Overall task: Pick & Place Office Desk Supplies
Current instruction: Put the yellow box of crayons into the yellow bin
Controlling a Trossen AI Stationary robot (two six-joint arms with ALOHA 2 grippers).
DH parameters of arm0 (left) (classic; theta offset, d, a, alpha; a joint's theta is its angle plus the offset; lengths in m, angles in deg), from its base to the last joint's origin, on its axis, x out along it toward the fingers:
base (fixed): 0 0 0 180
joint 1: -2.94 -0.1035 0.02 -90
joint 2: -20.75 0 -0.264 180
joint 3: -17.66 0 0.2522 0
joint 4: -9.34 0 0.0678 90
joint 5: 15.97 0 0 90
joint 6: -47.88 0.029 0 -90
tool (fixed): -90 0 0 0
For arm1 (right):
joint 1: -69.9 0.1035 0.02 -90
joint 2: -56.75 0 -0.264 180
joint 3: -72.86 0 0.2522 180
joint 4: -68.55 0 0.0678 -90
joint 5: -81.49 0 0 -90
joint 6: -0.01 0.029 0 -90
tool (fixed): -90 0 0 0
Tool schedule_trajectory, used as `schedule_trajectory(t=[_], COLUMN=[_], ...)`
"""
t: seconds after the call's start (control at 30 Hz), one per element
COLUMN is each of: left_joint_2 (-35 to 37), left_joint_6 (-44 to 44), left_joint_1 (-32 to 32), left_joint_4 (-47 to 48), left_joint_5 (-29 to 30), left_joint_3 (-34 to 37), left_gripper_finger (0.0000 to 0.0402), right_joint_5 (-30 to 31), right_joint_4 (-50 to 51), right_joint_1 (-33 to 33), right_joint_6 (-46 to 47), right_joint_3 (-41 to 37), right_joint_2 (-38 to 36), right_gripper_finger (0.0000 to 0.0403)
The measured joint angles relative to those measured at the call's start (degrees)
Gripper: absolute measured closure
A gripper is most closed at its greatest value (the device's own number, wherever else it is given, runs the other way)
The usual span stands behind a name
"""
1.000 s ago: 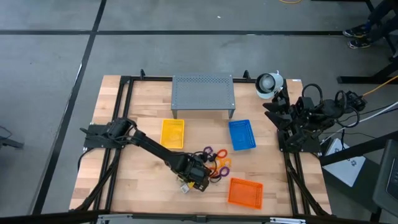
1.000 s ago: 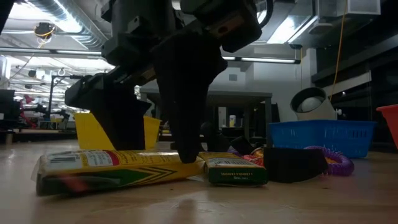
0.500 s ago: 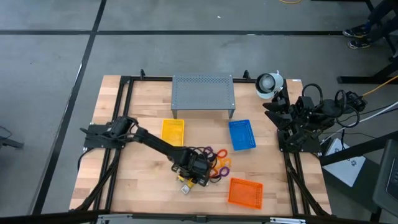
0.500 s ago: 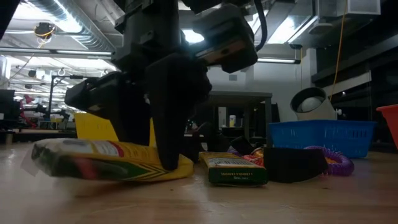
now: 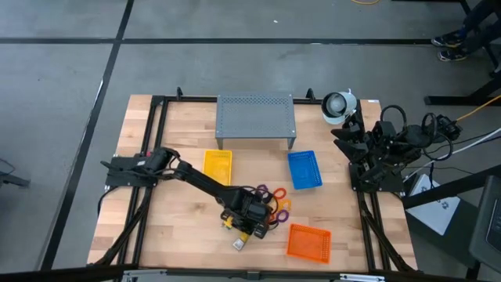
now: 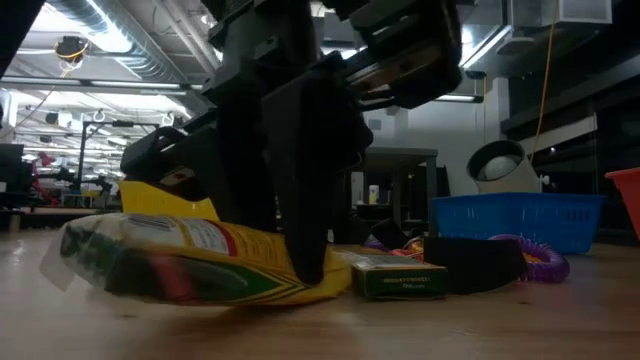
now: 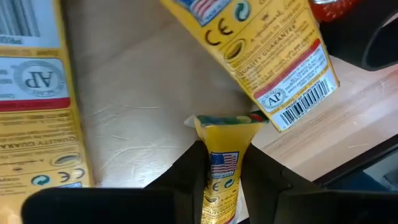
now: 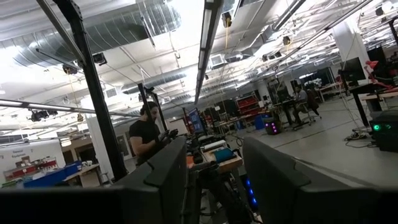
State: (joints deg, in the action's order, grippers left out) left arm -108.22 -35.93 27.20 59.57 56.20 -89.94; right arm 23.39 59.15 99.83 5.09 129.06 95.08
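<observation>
Yellow packet point(image 6: 190, 262) now tilted off table point(image 5: 156, 235), left pincer point(image 7: 222, 163) newly clenched around it.

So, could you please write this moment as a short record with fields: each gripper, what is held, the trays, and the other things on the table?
left gripper: low over the table's front middle, shut on yellow packet
held item: the packet's front end is off the wood
right gripper: open, folded at the table's right edge, holds nothing
trays: yellow tray, blue tray, orange tray
other supplies: second packet, purple loop, both on the table
back of table: grey perforated stand
</observation>
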Motion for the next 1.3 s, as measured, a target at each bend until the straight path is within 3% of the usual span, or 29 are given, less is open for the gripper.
schedule_trajectory(t=[0.3,0.47,0.83,0.97,1.2,1.3], left_joint_2=[1.2,6.4,17.3,19.9,21.4,21.7], left_joint_6=[3.9,4.7,8.6,8.9,1.9,-0.1], left_joint_1=[-2.1,-3.9,-6.6,-7.6,-10.5,-11.9], left_joint_4=[10.4,10.7,18.0,25.5,44.4,47.9], left_joint_5=[9.1,18.0,30.6,34.6,38.5,40.3], left_joint_3=[-8.8,-9.7,-9.9,-9.8,-9.9,-9.5], left_gripper_finger=[0.0325,0.033,0.0332,0.0332,0.0332,0.0332], right_joint_5=[0.0,0.0,0.0,0.2,0.2,0.2], right_joint_4=[-0.7,-1.4,-1.5,-1.7,-1.7,-1.7], right_joint_1=[0.0,0.0,0.0,0.0,0.0,0.0], right_joint_6=[-0.2,-0.2,-0.2,-0.2,-0.2,-0.2], right_joint_3=[0.0,0.0,0.0,0.0,0.0,0.0], right_joint_2=[0.0,0.0,0.0,0.0,0.0,0.0], right_gripper_finger=[0.0243,0.0243,0.0243,0.0243,0.0243,0.0243])
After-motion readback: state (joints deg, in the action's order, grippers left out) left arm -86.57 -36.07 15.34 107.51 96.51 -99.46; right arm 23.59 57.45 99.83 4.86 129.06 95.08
